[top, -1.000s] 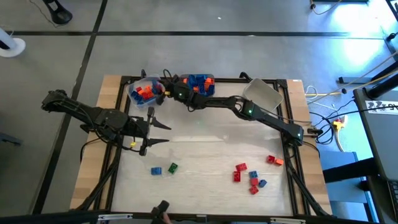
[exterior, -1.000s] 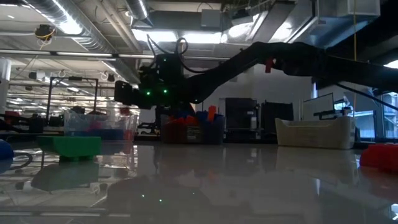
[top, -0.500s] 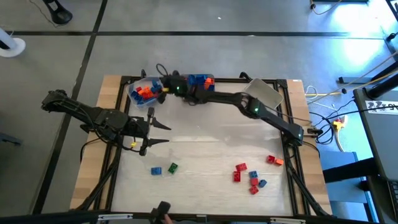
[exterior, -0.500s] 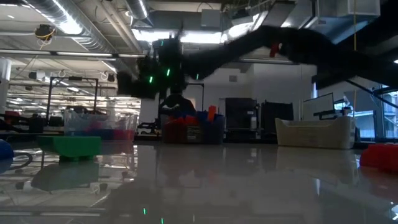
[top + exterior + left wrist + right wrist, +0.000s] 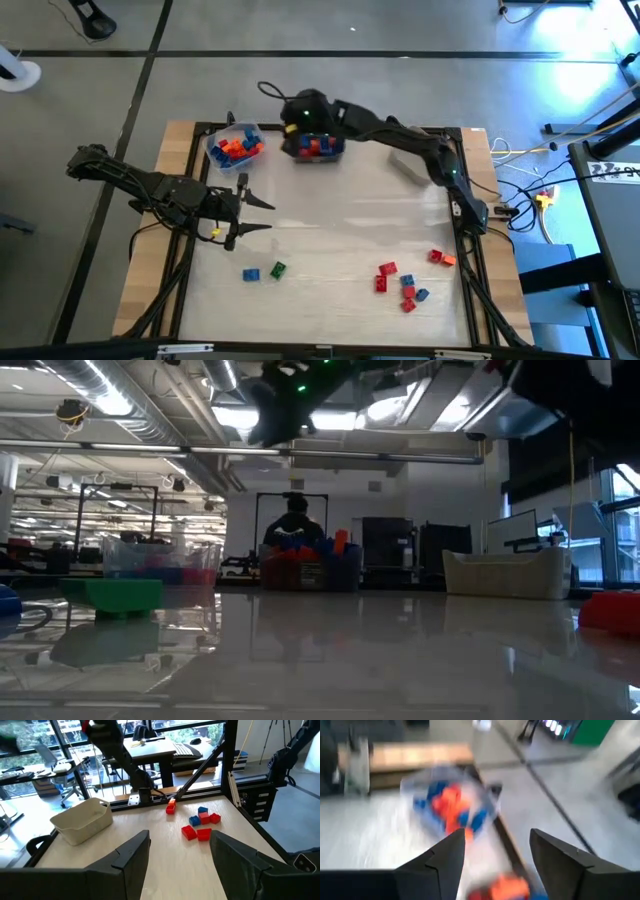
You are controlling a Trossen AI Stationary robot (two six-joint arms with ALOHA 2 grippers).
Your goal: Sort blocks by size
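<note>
Pale wooden table [image 5: 330, 230] carries two far-edge bins: a clear bin [image 5: 232, 146] at far left and a dark bin [image 5: 313, 146] beside it, both holding blocks [image 5: 236, 148]; loose blocks [image 5: 400, 282] lie near right, two more [image 5: 264, 271] near left. Right gripper [image 5: 296, 112] hangs above the dark bin, fingers [image 5: 440, 865] parted, empty. Left gripper [image 5: 258, 215] waits at mid-left, fingers spread wide, empty.

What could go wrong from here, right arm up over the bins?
1. The right end effector hangs open and empty above the middle bin, whose blocks pile above its rim; a low pass might knock some out.
2. The clear bin sits close beside it, so a drop could land in the wrong bin.
3. The left end effector waits open near the loose green block.
</note>
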